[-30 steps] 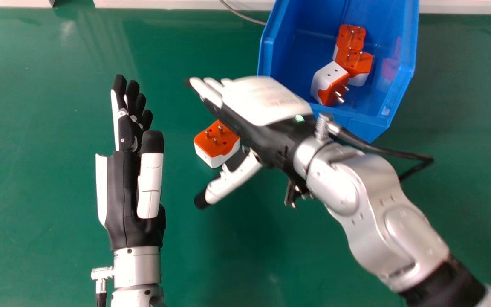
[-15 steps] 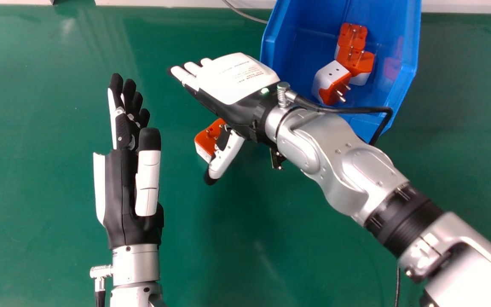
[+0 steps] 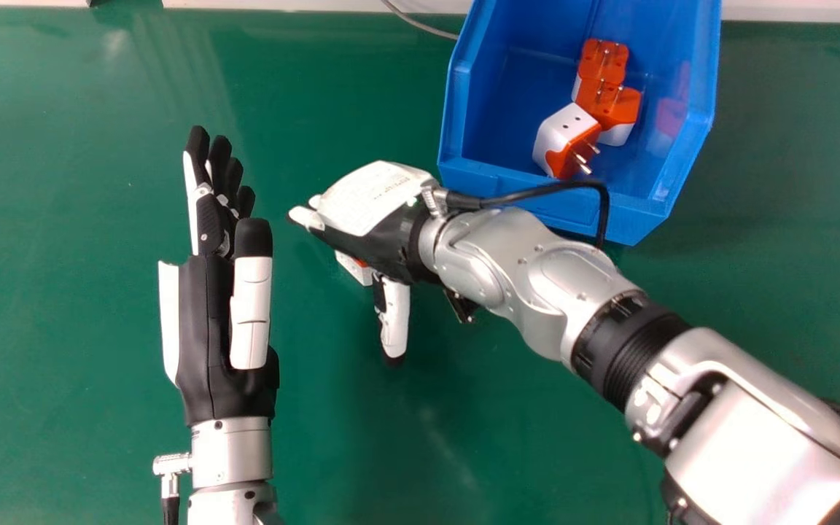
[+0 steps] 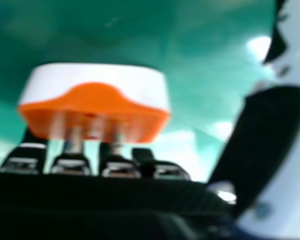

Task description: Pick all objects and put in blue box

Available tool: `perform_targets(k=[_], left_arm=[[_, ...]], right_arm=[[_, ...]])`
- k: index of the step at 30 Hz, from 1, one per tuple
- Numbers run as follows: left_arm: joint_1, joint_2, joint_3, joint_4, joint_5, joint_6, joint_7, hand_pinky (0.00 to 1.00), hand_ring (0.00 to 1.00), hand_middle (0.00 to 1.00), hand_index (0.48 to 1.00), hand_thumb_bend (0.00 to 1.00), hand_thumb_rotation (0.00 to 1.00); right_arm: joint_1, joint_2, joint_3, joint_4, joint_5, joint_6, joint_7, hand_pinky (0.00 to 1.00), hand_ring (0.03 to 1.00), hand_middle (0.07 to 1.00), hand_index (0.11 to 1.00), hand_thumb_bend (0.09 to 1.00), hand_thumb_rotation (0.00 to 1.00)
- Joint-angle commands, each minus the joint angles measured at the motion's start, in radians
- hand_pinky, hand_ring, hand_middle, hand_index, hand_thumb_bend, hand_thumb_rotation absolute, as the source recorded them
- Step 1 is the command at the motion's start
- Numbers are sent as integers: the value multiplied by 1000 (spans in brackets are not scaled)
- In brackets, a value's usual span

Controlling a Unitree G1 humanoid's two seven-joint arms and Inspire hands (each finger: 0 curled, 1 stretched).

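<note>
In the head view my right hand point(image 3: 372, 211) is over an orange and white plug adapter point(image 3: 353, 268), covering most of it, with its fingers extended and thumb apart. The right hand view has the adapter point(image 4: 92, 102) in front of the palm, its prongs toward my right hand point(image 4: 121, 167); whether they touch I cannot tell. My left hand point(image 3: 205, 313) stays open on the left, fingers straight. The blue box point(image 3: 500, 179) at the upper right holds several orange and white adapters point(image 3: 564, 142).
Green tabletop point(image 3: 70, 219) surrounds both arms. The blue box's near wall stands just beyond my right wrist and its black cable point(image 3: 537, 191). A thin grey cable point(image 3: 420, 26) runs along the far edge left of the box.
My right hand first went up and left, then came down over the adapter, hiding more of it. The thumb now points toward the view's bottom. My left hand has barely shifted.
</note>
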Motion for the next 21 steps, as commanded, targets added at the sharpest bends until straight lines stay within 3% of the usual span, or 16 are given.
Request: perform_targets(k=[1,7,11,21], left_arm=[[-8,-14,-3,-10,4,-20,-8,1000,1000,1000,1000,817,902],[-9,-14,-2,-6,-3,-21,-18,1000,1000,1000,1000,819,901],[-9,-14,1,-6,0,-24,-17,1000,1000,1000,1000,820,900],[-10,-16,1,-9,-4,-22,-26,1000,1000,1000,1000,821,899]], right_arm=[[-40,8,-7,19,17,-14,4,883,997,999,982,994,204],[-46,2,13,45,3,-41,0,885,998,999,973,994,188],[-51,-2,28,55,-12,-52,-22,877,991,995,960,983,176],[-43,-35,82,59,-71,-80,-180,862,978,988,945,964,160]])
